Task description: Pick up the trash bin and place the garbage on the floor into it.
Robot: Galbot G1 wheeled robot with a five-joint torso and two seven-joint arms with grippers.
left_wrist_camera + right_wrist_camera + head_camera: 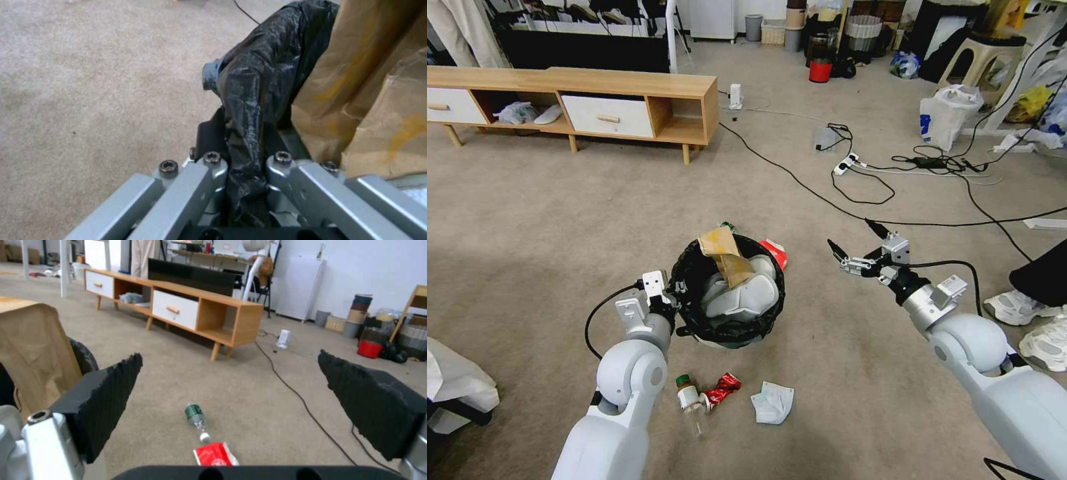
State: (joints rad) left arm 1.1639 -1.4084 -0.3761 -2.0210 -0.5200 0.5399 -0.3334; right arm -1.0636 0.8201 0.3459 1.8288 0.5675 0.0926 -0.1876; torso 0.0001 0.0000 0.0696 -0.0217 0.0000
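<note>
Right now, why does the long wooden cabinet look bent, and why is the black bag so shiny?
In the head view the wide lens curves the wooden cabinet near the edge. In the left wrist view the black bag, pinched by the left gripper, catches room light as grey glare, and the close brown paper bag looks soft.

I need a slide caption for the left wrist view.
Left gripper shut on the trash bin rim's black liner, brown paper bag inside.
</note>
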